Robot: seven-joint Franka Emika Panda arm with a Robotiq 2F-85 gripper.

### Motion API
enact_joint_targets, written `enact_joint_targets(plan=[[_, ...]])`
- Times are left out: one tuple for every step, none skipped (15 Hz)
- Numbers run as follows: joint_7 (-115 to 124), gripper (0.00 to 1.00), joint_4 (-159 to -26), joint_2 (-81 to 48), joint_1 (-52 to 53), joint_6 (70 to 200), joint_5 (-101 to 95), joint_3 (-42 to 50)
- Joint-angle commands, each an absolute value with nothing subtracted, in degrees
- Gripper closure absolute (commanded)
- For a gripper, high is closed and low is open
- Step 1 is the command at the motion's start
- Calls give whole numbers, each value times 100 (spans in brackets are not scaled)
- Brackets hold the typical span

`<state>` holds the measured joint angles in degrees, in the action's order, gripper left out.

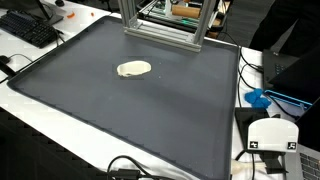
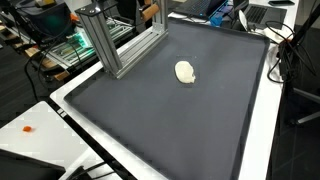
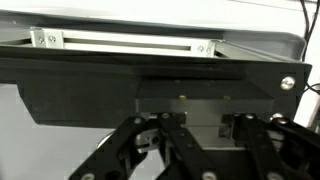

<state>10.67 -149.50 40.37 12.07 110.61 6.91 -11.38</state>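
A small cream-coloured lump lies alone on the dark grey mat; it shows in both exterior views. My arm does not show in either exterior view. In the wrist view my gripper fills the bottom of the picture, its black fingers partly closed, most likely on something between them. It faces a black panel and an aluminium bar close in front. The lump is not in the wrist view.
An aluminium frame stands at the mat's edge, seen in both exterior views. Off the mat are a black keyboard, a blue object, a white device and cables.
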Motion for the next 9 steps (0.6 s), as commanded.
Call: enact_joint_targets(plan=[[1096,30,-15129,4236,1216,11179,829,-1189],[1109,28,-15095,4225,1215,11169,865,-1166],[1111,23,-15052,4224,1206,11148,866,-1152],[1098,14,-15007,4229,1188,11134,840,-1139],[1078,8,-14936,4234,1170,11095,807,-1126],[1060,1,-14873,4238,1157,11084,795,-1108],[1049,0,-14789,4235,1136,11046,763,-1102],[1038,0,-14672,4197,1124,10972,786,-1069],[1059,0,-14585,4169,1091,10982,774,-1062]])
